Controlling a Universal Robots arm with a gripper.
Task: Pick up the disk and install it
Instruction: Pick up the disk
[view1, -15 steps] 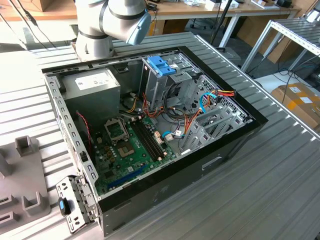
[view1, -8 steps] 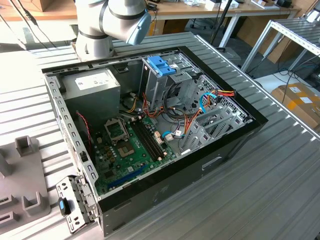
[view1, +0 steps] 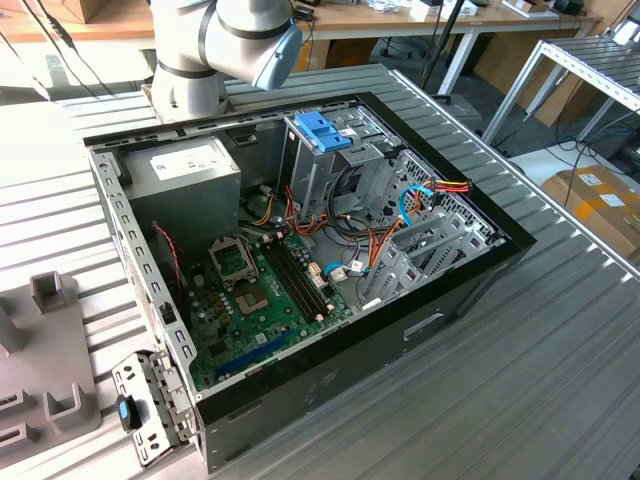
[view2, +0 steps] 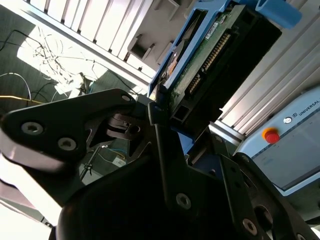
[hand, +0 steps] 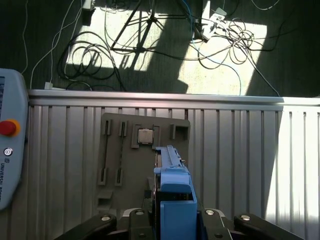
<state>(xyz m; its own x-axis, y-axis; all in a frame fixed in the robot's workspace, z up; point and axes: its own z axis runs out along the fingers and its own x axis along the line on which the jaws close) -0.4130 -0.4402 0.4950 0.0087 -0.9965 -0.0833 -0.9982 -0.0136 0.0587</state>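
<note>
- End effector (hand: 172, 220): clenched on the disk (hand: 172, 192). In both wrist views its black fingers (view2: 115, 107) close on the disk's near end, one on either flank.
- Governing relation: the disk (view2: 220, 55) projects straight out ahead of the end effector. Its long axis runs in line with the fingers' reach, and it is held on edge rather than flat. One arm carries it, so no choice of arm arises.
- Beyond the disk's far end, the first wrist view shows a grey fixture plate (hand: 115, 150) bearing a square processor chip (hand: 145, 135). The plate lies on the ribbed tabletop (hand: 235, 150). We cannot tell whether the disk's tip touches the plate or hangs clear of it.
- Materials of the disk: blue moulded plastic rails (hand: 177, 200) run along its edges. We judge them smooth and somewhat yielding under grip. A green circuit board (view2: 196, 72) with a row of connector pins faces the second wrist view. The body behind it is rigid and slab-shaped.
- Tabletop: grooved aluminium slats with a matte sheen.
- Destination: the exterior view shows an open computer case (view1: 400, 330) with black walls. Inside stands a bare sheet-metal drive cage (view1: 310, 175) with a blue bracket (view1: 322, 130) at its top. We cannot establish which way the case lies from the end effector.
</note>
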